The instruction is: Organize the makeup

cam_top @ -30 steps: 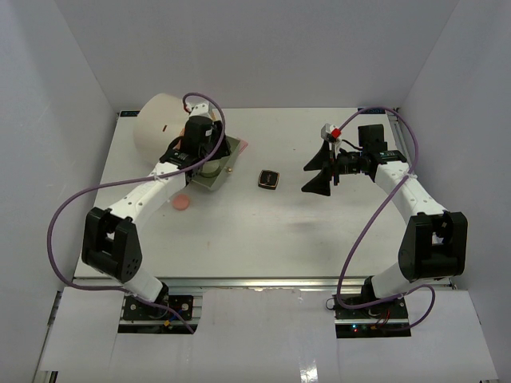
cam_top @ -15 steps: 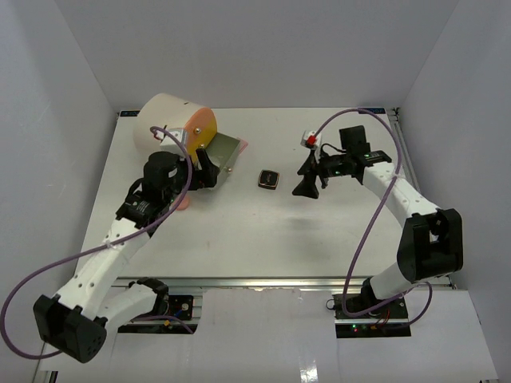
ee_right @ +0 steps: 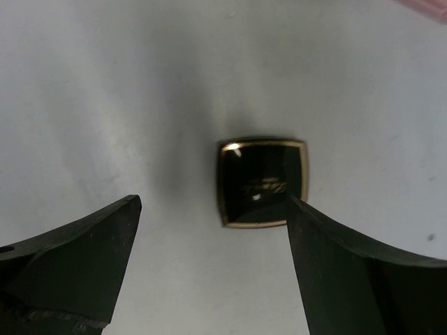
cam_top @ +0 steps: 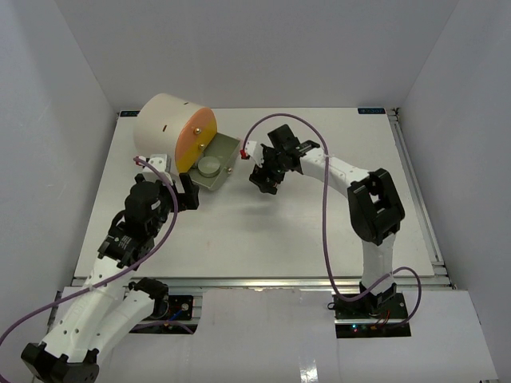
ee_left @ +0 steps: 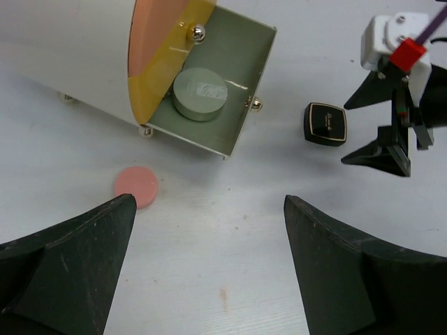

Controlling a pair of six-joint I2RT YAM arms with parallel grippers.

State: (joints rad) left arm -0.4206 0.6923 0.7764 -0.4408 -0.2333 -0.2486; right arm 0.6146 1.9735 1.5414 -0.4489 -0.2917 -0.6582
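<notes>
A black-gold square compact (ee_right: 264,181) lies flat on the white table. My right gripper (ee_right: 213,209) is open above it; the compact sits near the right finger (ee_right: 363,279), untouched. In the top view the right gripper (cam_top: 265,179) covers the compact. My left gripper (ee_left: 209,209) is open and empty over bare table, near the drawer in the top view (cam_top: 187,195). Its view shows a pink pad (ee_left: 136,185), the compact (ee_left: 325,123), and a grey-green round jar (ee_left: 200,94) in the open drawer (ee_left: 255,77). The jar also shows in the top view (cam_top: 209,166).
The large cream cylinder (cam_top: 162,126) with its orange-yellow front (cam_top: 194,140) lies at the back left, its drawer (cam_top: 226,152) pulled out toward the right gripper. A pink edge (ee_right: 427,8) shows at the top right of the right wrist view.
My right arm has swung left from the right side to over the compact. My left arm has pulled back from the drawer toward the near edge, uncovering the round jar.
</notes>
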